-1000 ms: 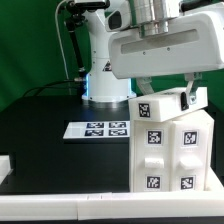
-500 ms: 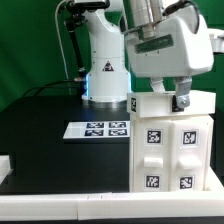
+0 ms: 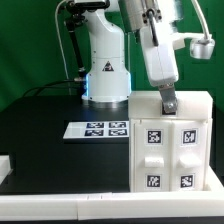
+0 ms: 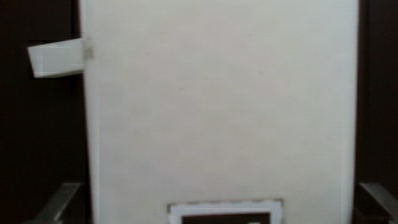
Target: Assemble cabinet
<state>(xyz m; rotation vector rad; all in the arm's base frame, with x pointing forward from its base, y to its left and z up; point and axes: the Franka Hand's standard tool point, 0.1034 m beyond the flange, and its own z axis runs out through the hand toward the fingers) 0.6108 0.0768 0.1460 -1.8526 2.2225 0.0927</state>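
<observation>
The cabinet stands upright on the black table, at the exterior view's right. The arm reaches straight down over it, gripper spread wide astride its top.

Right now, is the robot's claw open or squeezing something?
Claw: fingers spread wide on either side of the white cabinet; they are gripping it.

Black table front free; cabinet blocks exterior view's right.
</observation>
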